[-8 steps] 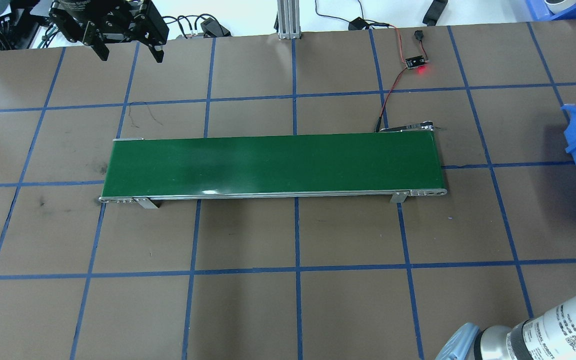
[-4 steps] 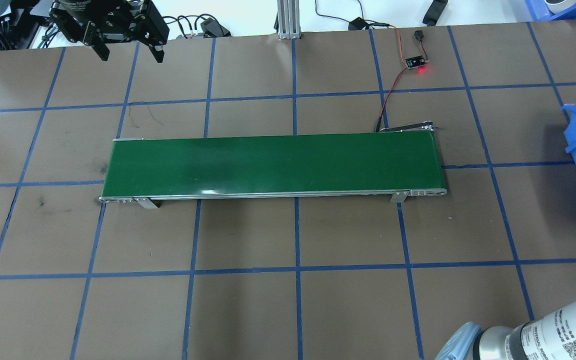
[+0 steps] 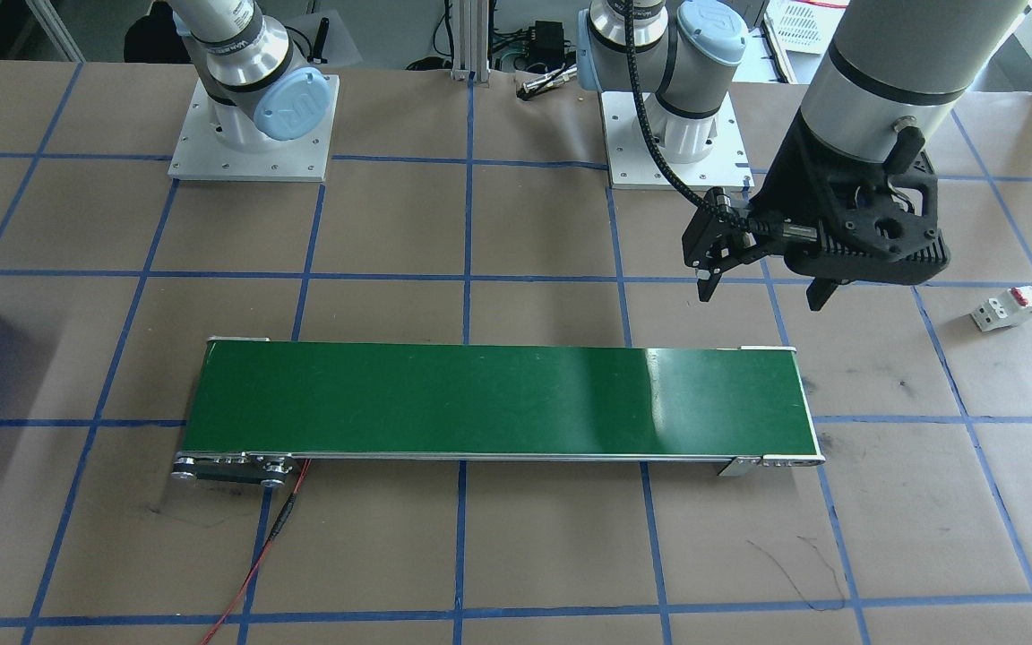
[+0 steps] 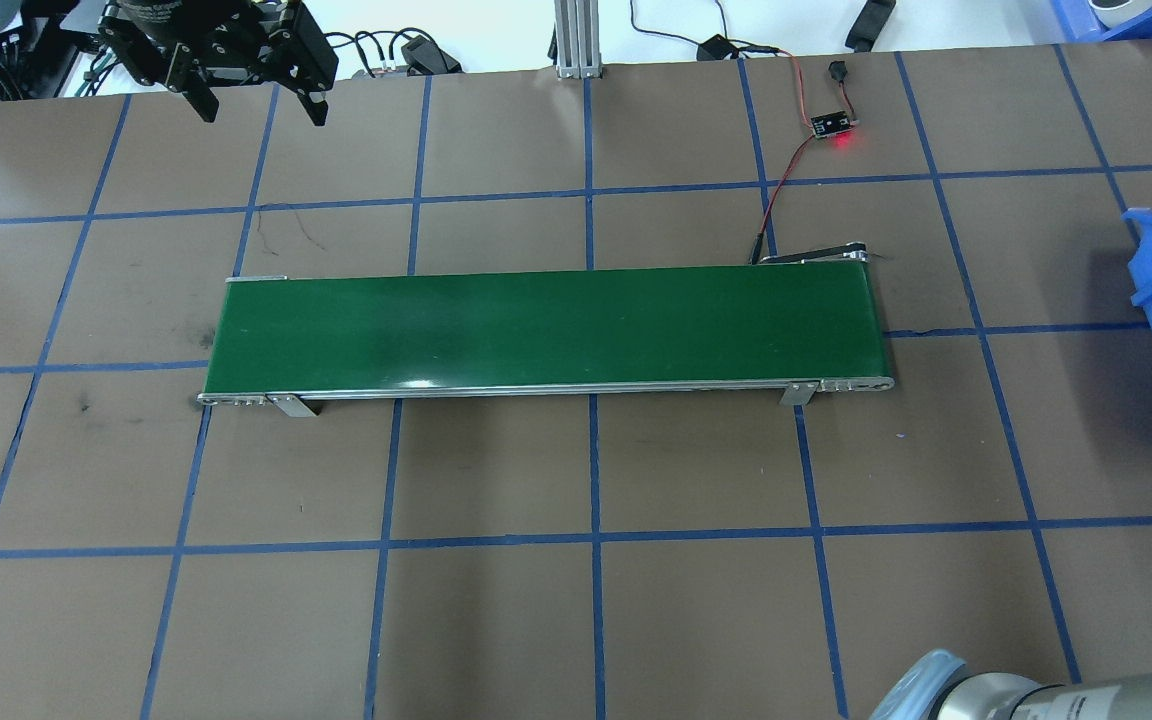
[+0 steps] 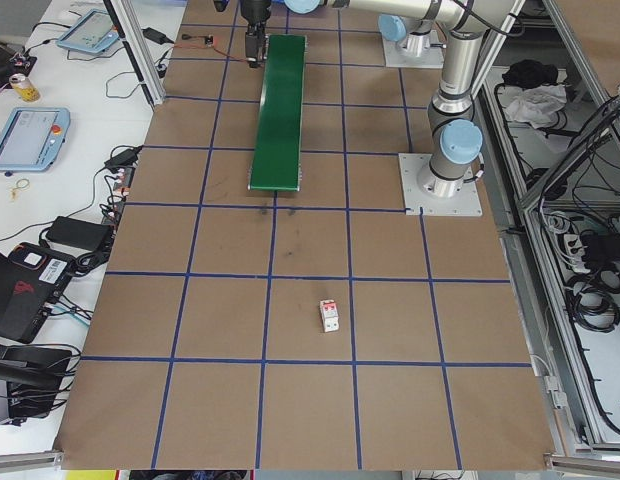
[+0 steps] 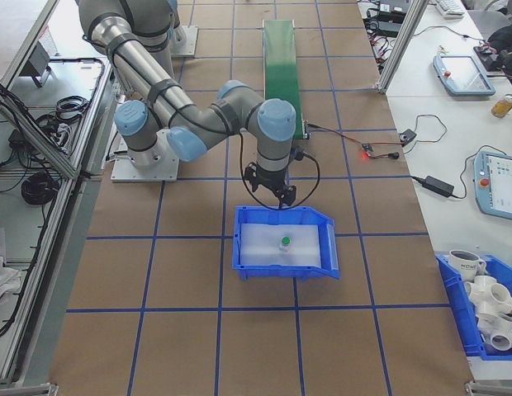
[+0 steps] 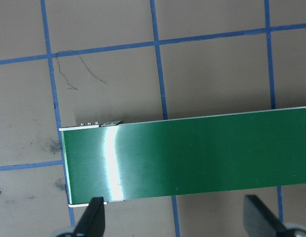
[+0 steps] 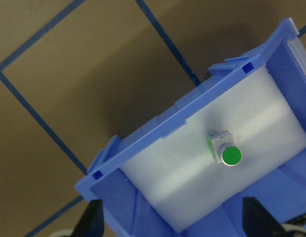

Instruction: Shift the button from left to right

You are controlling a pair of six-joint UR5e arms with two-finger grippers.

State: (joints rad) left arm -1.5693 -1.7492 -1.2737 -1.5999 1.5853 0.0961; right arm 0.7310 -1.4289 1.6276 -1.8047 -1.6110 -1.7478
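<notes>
We find the button (image 8: 227, 152) standing cap-up in the blue bin (image 8: 158, 132), below and ahead of the released, empty right pincer (image 8: 172, 224). Left pincer (image 7: 172, 222), far off, also released.

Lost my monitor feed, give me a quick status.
Left gripper open, empty, above the conveyor's end. Right gripper open by the blue bin. Button sits in that bin. Nothing on it.
</notes>
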